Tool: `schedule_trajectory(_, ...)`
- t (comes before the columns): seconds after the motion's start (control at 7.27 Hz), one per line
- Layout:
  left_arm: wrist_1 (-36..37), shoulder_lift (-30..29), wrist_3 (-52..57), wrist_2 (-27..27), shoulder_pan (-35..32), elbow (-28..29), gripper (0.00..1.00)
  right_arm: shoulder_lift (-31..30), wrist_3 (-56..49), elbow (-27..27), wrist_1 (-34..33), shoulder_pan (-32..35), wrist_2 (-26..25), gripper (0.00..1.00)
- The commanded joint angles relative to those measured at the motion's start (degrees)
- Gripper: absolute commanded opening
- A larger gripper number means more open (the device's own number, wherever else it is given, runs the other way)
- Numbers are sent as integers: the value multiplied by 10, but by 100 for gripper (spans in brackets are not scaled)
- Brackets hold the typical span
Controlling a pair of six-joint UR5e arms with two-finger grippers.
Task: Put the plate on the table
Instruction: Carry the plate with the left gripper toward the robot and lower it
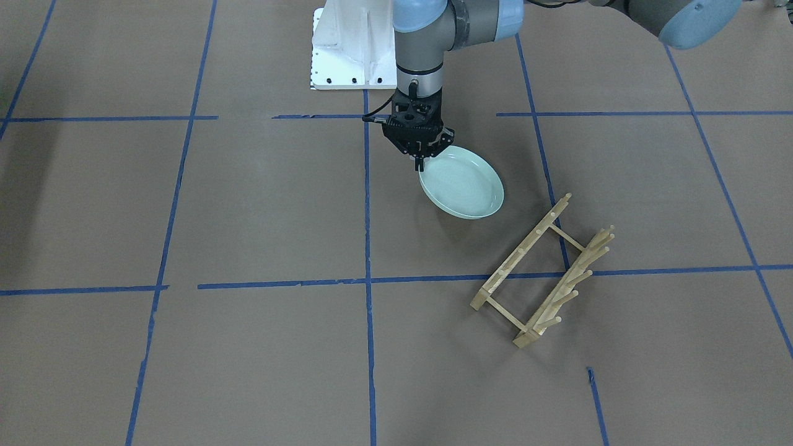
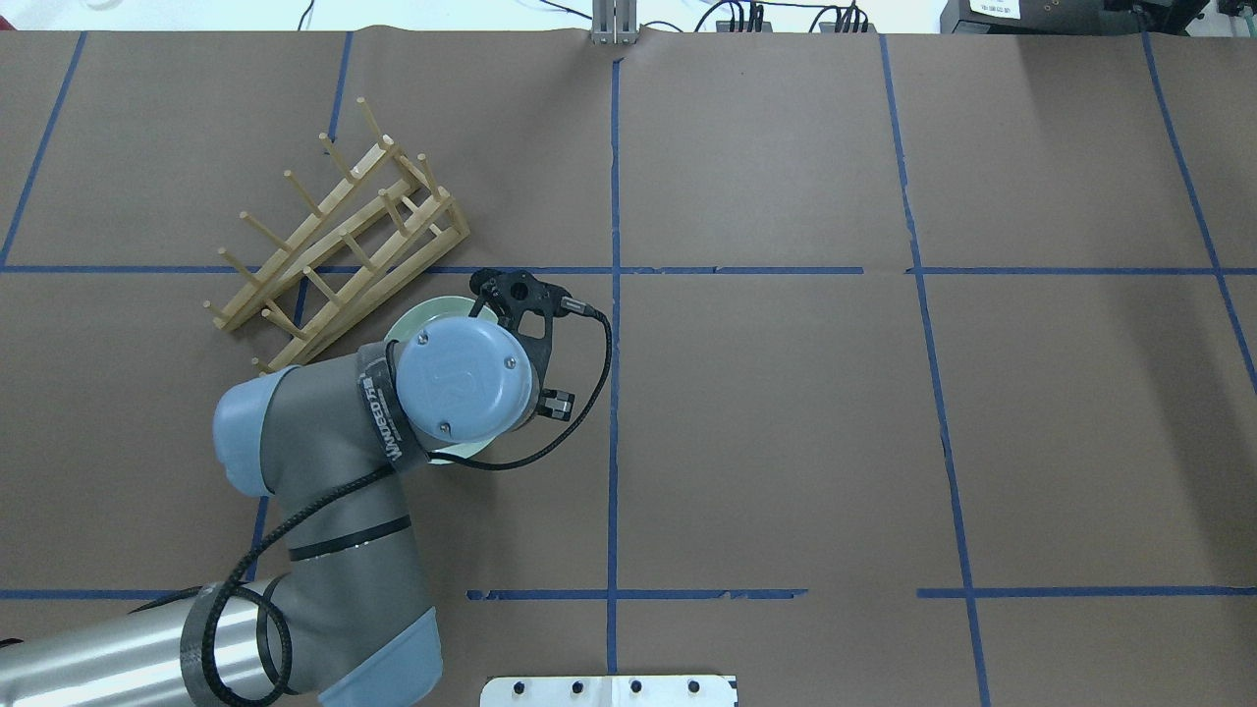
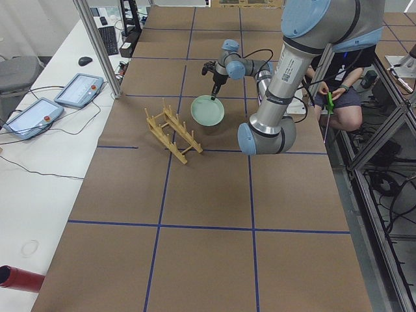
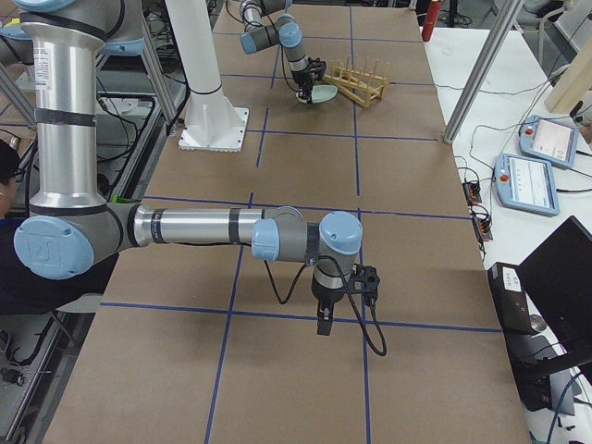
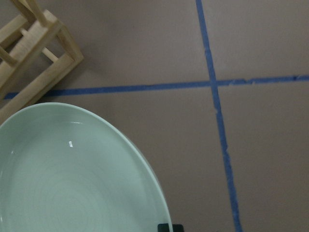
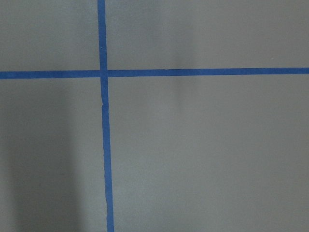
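The pale mint-green plate is held by its rim in my left gripper, which is shut on it. The plate hangs tilted, low over the brown table; I cannot tell whether its low edge touches. The left wrist view shows the plate large at the lower left. From overhead the wrist hides most of the plate. My right gripper shows only in the exterior right view, low over the table far from the plate; I cannot tell whether it is open or shut.
A light wooden peg rack stands just beyond the plate on the robot's left side; it also shows overhead and in the left wrist view. The white robot base sits at the table's robot-side edge.
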Motion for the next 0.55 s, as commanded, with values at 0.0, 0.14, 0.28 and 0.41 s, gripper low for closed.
schedule_trajectory(0.0, 4, 5, 13, 27, 17, 11, 96, 0, 0, 0, 0, 0, 0, 100)
schedule_trajectory(0.14, 2, 12, 11, 29, 20, 4, 100, 0, 0, 0, -1, 0, 0, 100)
schedule_trajectory(0.28, 1, 10, 9, 54, 22, 3, 100, 0, 1, 0, 0, 0, 0, 100)
schedule_trajectory(0.41, -9, 9, 8, 68, 27, 0, 100, 0, 0, 0, 0, 0, 0, 100)
